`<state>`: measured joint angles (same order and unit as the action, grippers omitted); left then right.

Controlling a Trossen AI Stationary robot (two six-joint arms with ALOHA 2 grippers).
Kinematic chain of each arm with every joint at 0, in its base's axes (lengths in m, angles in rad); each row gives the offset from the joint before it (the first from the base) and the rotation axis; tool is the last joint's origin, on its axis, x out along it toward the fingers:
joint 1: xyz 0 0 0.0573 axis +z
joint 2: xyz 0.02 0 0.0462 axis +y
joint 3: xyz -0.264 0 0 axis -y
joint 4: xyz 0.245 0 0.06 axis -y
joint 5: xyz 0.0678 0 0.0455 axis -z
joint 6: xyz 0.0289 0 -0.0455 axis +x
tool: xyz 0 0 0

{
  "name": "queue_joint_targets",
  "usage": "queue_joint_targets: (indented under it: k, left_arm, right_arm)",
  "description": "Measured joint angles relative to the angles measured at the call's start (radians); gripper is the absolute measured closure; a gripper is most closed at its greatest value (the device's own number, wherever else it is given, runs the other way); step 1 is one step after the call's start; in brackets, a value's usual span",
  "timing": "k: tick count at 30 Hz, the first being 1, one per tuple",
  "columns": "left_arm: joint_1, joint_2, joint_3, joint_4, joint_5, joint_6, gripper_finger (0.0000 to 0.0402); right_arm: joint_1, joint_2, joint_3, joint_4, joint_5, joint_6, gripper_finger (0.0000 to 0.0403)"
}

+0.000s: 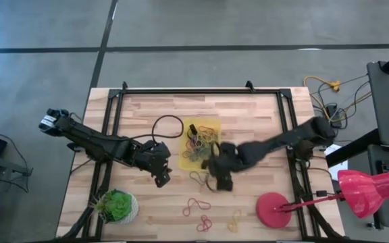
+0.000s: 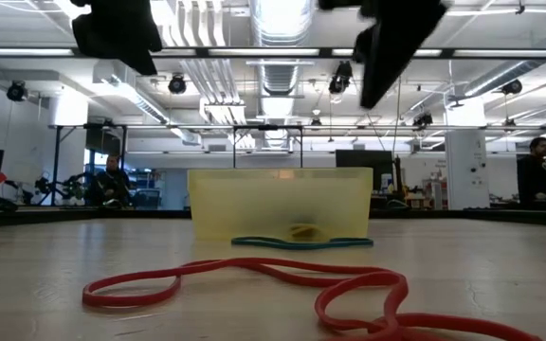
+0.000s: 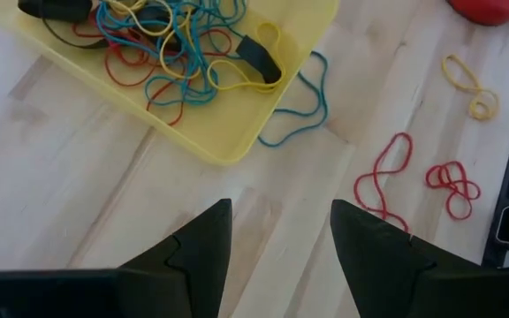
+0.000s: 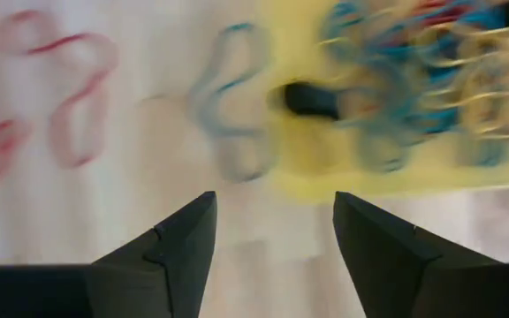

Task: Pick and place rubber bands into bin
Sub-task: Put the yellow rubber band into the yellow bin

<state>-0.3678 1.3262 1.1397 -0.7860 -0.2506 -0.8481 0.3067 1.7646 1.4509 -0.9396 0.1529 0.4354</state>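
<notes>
Left gripper [image 3: 277,234]: jaws apart, nothing between them; hangs over bare wood just short of the bin's near corner.
Bin [image 1: 214,126]: ahead of the left gripper and just past the right one; yellow tray mid-table, holding a tangle of bands [image 3: 162,49] and two dark blocks.
Blue band [image 3: 300,108]: lies outside, against the bin's corner, ahead of the left fingers and also ahead of the right ones. Risk: a grab this close to the wall could catch the rim and shove or tip the bin.
Right gripper [image 4: 272,234]: jaws wide, empty; sits over wood at the bin's edge, blue band and dark block just beyond the fingertips.
Crowding risk: both grippers sit near each other at the bin's near edge. If both go for the blue band, the arms may knock together.
Red bands [image 3: 418,177]: loose on wood, off to one side of the left gripper, well apart from the bin. Risk: thin and flat on the table, so fingers may close above them and come up empty.
Tangle risk: the smaller red loop looks knotted; a pinch could lift only part of it and let it drop short of the bin.
Yellow band [image 3: 468,81]: farthest of the loose ones from the left gripper, near the red disc [image 1: 273,209]. Reaching it may brush the disc.
</notes>
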Motion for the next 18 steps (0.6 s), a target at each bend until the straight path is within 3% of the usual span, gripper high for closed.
queue_joint_targets:
  k: [10,18]
  left_arm:
    - [0.002,0.0,0.0,0.09,0.015,-0.004,0.0223]
    - [0.002,0.001,0.0,0.112,0.047,-0.01,0.0223]
  right_arm:
    - [0.341,0.081,0.0,0.012,-0.042,0.033,0.0188]
    - [0.438,0.204,0.001,0.057,-0.055,0.034,0.0188]
